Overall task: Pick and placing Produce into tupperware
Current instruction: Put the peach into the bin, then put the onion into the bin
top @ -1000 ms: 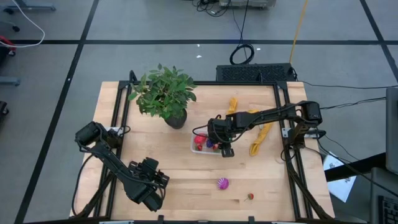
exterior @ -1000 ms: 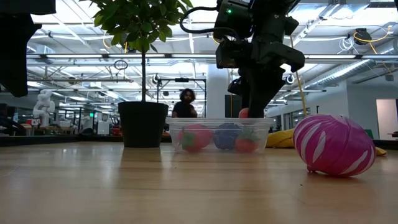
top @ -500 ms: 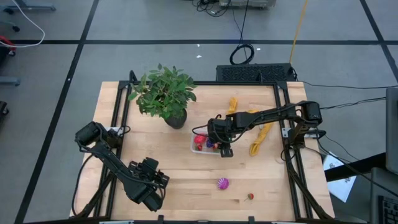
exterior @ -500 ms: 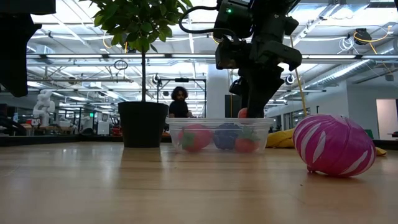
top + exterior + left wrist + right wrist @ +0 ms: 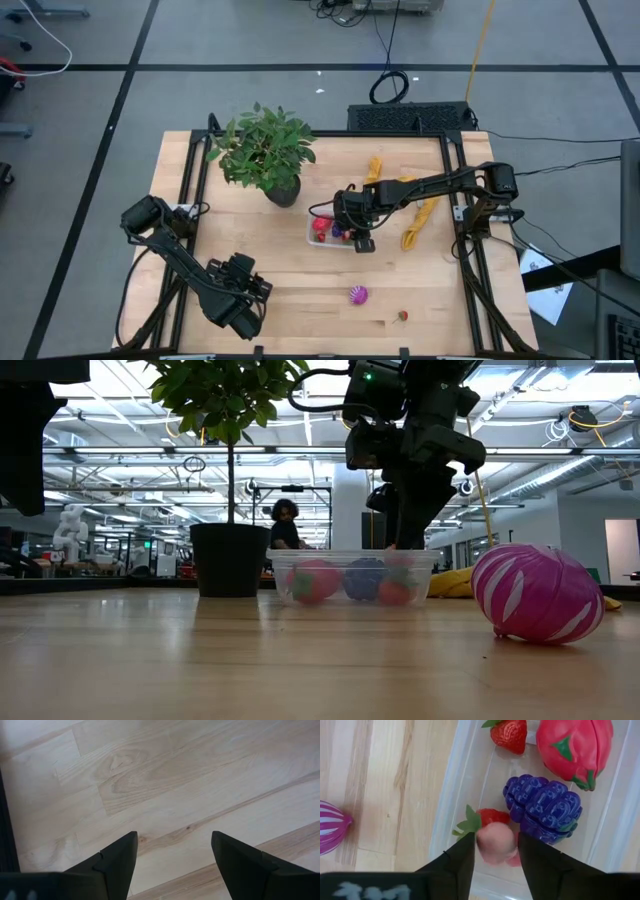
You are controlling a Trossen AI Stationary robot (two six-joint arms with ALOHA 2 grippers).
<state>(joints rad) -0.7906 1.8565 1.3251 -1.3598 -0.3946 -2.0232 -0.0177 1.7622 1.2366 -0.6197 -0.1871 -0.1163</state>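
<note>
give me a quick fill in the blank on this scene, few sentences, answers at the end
1. The right gripper hangs over the clear ____ with a pink fruit between its fingers.
2. Beside the red strawberry in the tupperware lies a bumpy fruit of ____ colour.
3. The striped magenta fruit lies on the ____, outside the container.
4. The left gripper is ____ and holds nothing.

Missing words: tupperware; purple; table; open

Both arms were matte black, built of blocky jointed segments with thin black cables looped alongside. The left gripper had two dark, wedge-shaped fingers with stepped edges.
</note>
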